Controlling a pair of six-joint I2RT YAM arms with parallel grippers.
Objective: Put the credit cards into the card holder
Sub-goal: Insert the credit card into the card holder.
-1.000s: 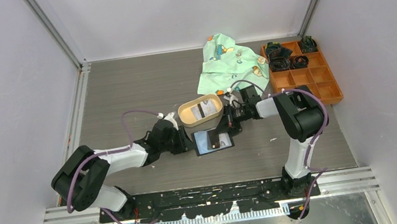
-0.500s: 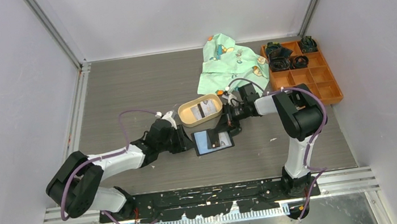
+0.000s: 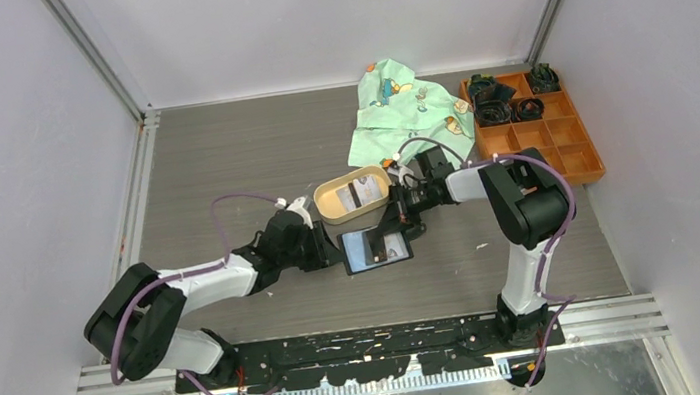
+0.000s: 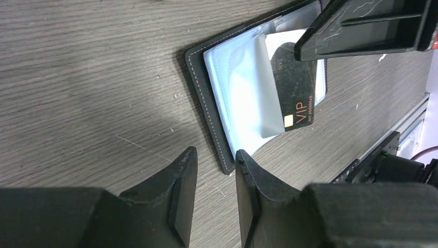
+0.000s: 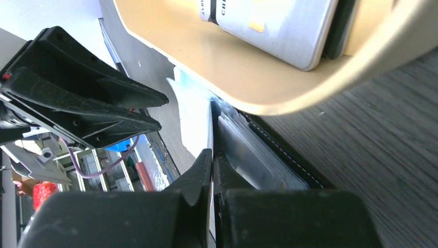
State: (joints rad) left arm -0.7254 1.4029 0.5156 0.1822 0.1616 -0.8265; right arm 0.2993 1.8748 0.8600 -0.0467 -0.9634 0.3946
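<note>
The card holder (image 3: 375, 249) lies open on the table, black with clear inner sleeves (image 4: 243, 88). A dark credit card (image 4: 295, 88) marked VIP sits partly inside a sleeve. My right gripper (image 3: 399, 217) is shut on that card's far end, and the right wrist view shows the card edge-on between the fingertips (image 5: 212, 153). My left gripper (image 4: 216, 156) stands open just off the holder's near corner with nothing between its fingers. More credit cards (image 3: 357, 194) lie in the tan tray (image 3: 327, 206).
The tan tray (image 5: 248, 77) stands directly behind the holder, close over my right gripper. A green printed cloth (image 3: 406, 110) lies at the back. At the back right an orange compartment box (image 3: 561, 146) holds dark items.
The left arm's elbow has shifted slightly left. My right gripper has edged a little toward the tray, still on the card. The holder has not moved.
</note>
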